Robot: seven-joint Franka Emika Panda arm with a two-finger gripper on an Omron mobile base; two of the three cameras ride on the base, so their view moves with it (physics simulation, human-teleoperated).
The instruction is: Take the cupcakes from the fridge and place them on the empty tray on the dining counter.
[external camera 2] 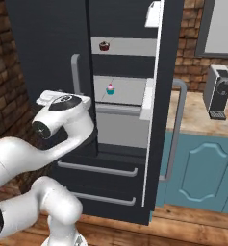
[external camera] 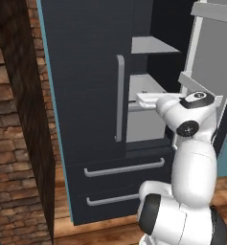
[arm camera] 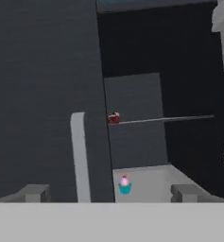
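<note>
While the right door of the fridge (external camera: 86,119) stands open in the left base view, the left door is closed and the arm reaches toward the light grey shelves.

Right base view: chocolate cupcake (external camera 2: 104,46) on upper shelf; pink cupcake (external camera 2: 110,89) on the shelf below.

Hand view: gripper (arm camera: 111,193) spread wide, holding nothing; pink cupcake (arm camera: 124,184) between the fingertips (arm camera: 35,193), farther back. Chocolate cupcake (arm camera: 114,118) above, at the closed door's edge.
</note>
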